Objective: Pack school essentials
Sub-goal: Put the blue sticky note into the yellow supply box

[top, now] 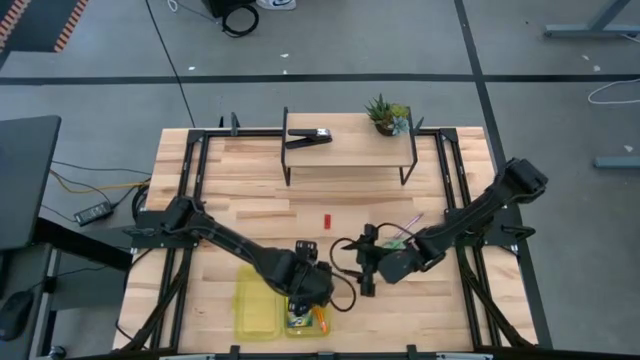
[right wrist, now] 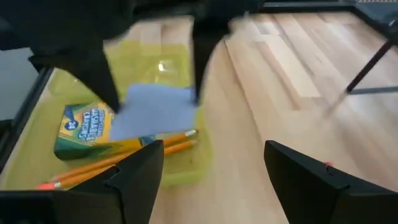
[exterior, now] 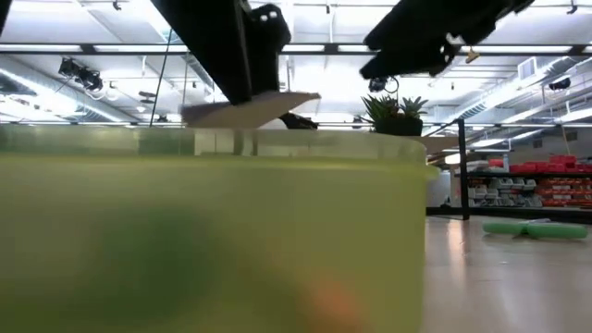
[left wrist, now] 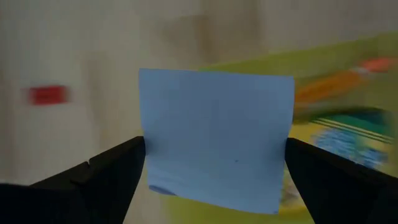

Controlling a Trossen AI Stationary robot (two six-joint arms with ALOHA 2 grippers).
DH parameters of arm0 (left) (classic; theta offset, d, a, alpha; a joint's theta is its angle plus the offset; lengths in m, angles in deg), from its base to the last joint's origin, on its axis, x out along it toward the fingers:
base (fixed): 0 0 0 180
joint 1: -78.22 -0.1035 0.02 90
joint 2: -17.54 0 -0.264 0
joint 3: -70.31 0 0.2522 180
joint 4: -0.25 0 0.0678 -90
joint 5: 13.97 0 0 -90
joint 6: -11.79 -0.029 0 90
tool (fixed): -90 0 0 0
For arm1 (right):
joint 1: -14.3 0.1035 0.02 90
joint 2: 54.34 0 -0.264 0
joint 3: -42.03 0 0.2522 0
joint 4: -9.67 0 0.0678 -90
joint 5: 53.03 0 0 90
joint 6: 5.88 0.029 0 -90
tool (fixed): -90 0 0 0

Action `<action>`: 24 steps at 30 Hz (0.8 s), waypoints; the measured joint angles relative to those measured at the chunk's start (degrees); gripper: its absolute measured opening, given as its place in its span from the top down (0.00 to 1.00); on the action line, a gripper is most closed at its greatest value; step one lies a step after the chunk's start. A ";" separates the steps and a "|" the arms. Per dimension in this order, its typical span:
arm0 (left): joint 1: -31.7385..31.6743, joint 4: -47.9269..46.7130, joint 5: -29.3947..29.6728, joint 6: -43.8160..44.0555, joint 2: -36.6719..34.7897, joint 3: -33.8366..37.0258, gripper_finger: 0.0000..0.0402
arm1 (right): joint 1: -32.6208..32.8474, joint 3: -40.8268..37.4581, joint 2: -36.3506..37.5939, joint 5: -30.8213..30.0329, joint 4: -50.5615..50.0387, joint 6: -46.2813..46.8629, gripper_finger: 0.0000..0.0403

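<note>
So we've got a yellow-green tray sitting at the table's front edge, and inside it there's the yellow-green crayon box plus two orange pencils lying beside it. The left gripper hangs right over the tray, fingers pinching the pale bluish-white block flat between them, just above the crayon box. The left arm reaches in from the table's left edge. The right gripper hovers close by on the tray's right, jaws spread and empty. The short red piece lies mid-table, and the green-handled scissors and pink-purple pencil are under the right arm.
</note>
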 joint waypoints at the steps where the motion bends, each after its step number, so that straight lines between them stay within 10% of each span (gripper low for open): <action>1: 0.49 -0.25 2.43 0.01 0.00 0.00 0.03 | 0.02 0.00 -1.44 -0.21 1.55 0.61 0.29; 15: 4.84 -1.94 9.29 6.41 0.00 0.02 0.03 | -1.02 -0.01 -14.71 0.52 21.55 20.16 0.29; 24: 4.83 -1.07 -2.12 9.00 1.30 0.07 0.03 | -0.42 0.35 -16.83 3.12 24.83 20.14 0.29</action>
